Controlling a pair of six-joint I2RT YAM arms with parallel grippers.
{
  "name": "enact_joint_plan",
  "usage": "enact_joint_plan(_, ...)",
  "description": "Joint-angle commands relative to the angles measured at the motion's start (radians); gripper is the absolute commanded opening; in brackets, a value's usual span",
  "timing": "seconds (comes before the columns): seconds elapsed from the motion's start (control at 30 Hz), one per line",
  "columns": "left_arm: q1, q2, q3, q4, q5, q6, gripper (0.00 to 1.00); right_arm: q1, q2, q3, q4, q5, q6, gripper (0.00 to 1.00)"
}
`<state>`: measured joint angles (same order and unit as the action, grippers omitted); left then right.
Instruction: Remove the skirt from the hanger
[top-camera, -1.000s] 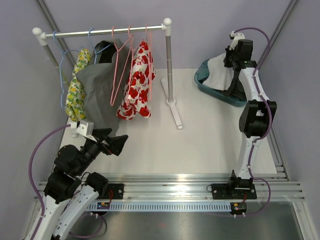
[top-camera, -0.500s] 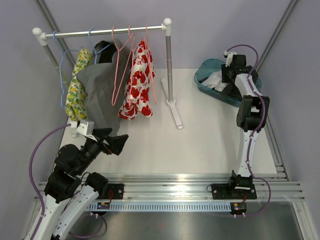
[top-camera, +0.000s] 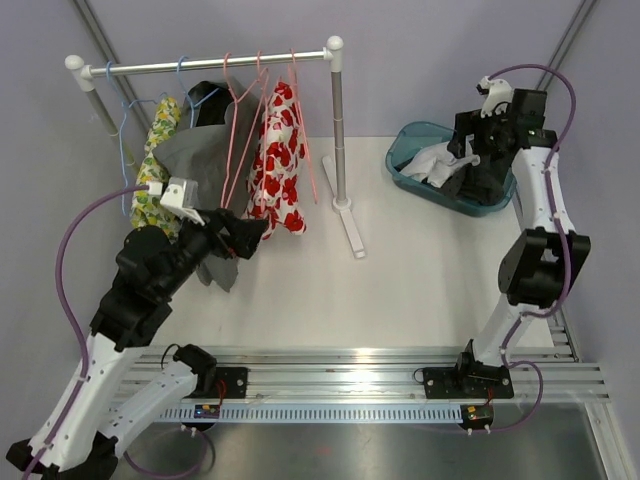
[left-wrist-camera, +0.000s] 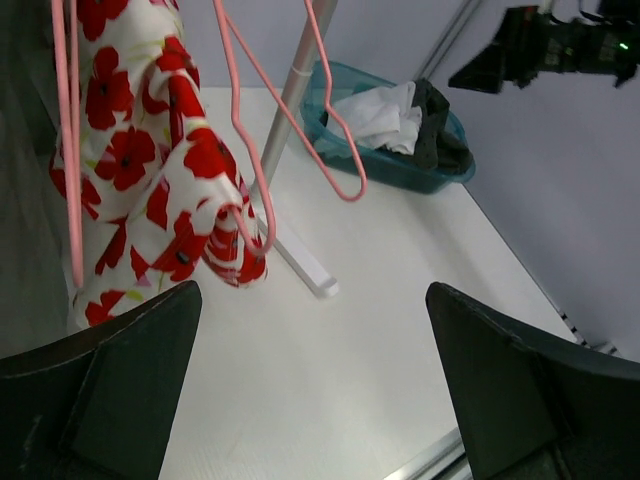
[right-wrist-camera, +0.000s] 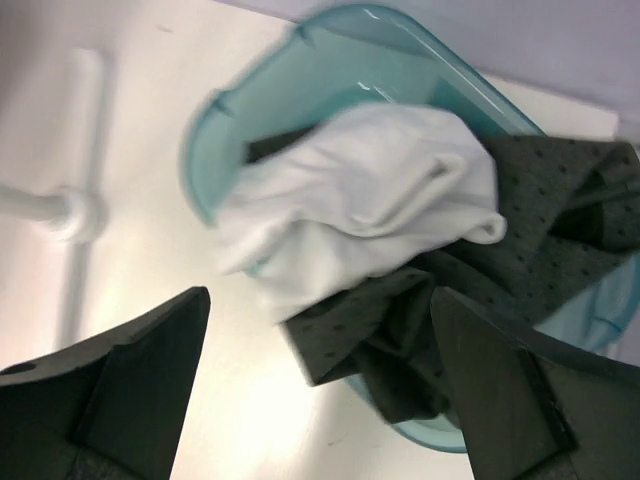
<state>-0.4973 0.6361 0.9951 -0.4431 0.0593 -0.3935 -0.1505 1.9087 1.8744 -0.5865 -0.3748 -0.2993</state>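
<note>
- Floral skirt (left-wrist-camera: 130, 160): top cut off by the upper edge of my left wrist view; I cannot see how it is hung.
- Pink hanger (left-wrist-camera: 352, 193): hook out of frame above.
- Grey garment (top-camera: 195, 170): hem partly hidden behind my left arm (top-camera: 150, 270) in the top view.
- Black garment (top-camera: 212, 100): mostly hidden behind the grey one.
- Bin (right-wrist-camera: 330, 55) and white cloth (right-wrist-camera: 370, 200): blurred in my right wrist view.
</note>
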Motion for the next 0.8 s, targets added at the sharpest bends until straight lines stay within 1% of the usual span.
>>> enact_joint_plan(0.0, 0.003, 0.109, 0.117, 0.090, -0.091, -0.010, 0.99, 0.012, -0.204, -0.137, -0.117, -0.270, -0.043, 1.00)
enact_joint_plan(0.03, 0.002, 0.140, 0.144, 0.093, -0.128, 0.001, 0.99, 0.011, -0.242, -0.182, -0.124, -0.326, -0.043, 1.00)
enact_joint_plan(0.07, 0.002, 0.213, 0.196, 0.093, -0.144, 0.008, 0.99, 0.011, -0.279, -0.234, -0.125, -0.392, -0.041, 1.00)
enact_joint_plan(0.1, 0.003, 0.247, 0.229, 0.092, -0.156, 0.016, 0.99, 0.011, -0.351, -0.338, -0.130, -0.547, -0.041, 0.99)
enact_joint_plan(0.13, 0.003, 0.288, 0.256, 0.090, -0.174, 0.030, 0.99, 0.011, -0.381, -0.381, -0.144, -0.618, -0.049, 1.00)
enact_joint_plan(0.17, 0.003, 0.359, 0.320, 0.081, -0.187, 0.036, 0.99, 0.011, -0.407, -0.424, -0.150, -0.683, -0.049, 0.99)
enact_joint_plan(0.2, 0.002, 0.402, 0.350, 0.066, -0.194, 0.041, 0.99, 0.011, -0.448, -0.510, -0.142, -0.769, -0.012, 0.99)
enact_joint_plan(0.23, 0.002, 0.434, 0.378, 0.058, -0.223, 0.059, 0.99, 0.011, -0.465, -0.546, -0.142, -0.797, 0.000, 1.00)
enact_joint_plan(0.27, 0.002, 0.500, 0.404, 0.052, -0.239, 0.065, 0.98, 0.011, -0.477, -0.575, -0.147, -0.815, 0.008, 1.00)
enact_joint_plan(0.3, 0.002, 0.525, 0.445, 0.044, -0.255, 0.073, 0.97, 0.011, -0.493, -0.616, -0.185, -0.825, -0.013, 1.00)
enact_joint_plan(0.33, 0.002, 0.551, 0.464, 0.044, -0.286, 0.090, 0.96, 0.011, -0.499, -0.624, -0.212, -0.814, -0.043, 0.99)
enact_joint_plan(0.4, 0.002, 0.617, 0.505, 0.044, -0.317, 0.104, 0.93, 0.011, -0.520, -0.639, -0.257, -0.755, -0.084, 1.00)
enact_joint_plan(0.47, 0.003, 0.657, 0.525, 0.052, -0.351, 0.122, 0.90, 0.011, -0.539, -0.656, -0.234, -0.724, -0.092, 0.99)
enact_joint_plan(0.53, 0.003, 0.704, 0.553, 0.060, -0.368, 0.134, 0.83, 0.011, -0.566, -0.684, -0.201, -0.710, -0.071, 1.00)
enact_joint_plan(0.57, 0.002, 0.717, 0.562, 0.064, -0.369, 0.139, 0.81, 0.011, -0.573, -0.690, -0.191, -0.707, -0.064, 1.00)
enact_joint_plan(0.7, 0.003, 0.749, 0.577, 0.084, -0.365, 0.153, 0.65, 0.008, -0.585, -0.690, -0.194, -0.693, -0.075, 0.99)
enact_joint_plan(0.73, 0.002, 0.754, 0.580, 0.084, -0.357, 0.156, 0.53, 0.006, -0.586, -0.690, -0.191, -0.690, -0.075, 0.99)
enact_joint_plan(0.77, 0.003, 0.755, 0.582, 0.084, -0.357, 0.159, 0.47, 0.003, -0.591, -0.692, -0.190, -0.688, -0.077, 1.00)
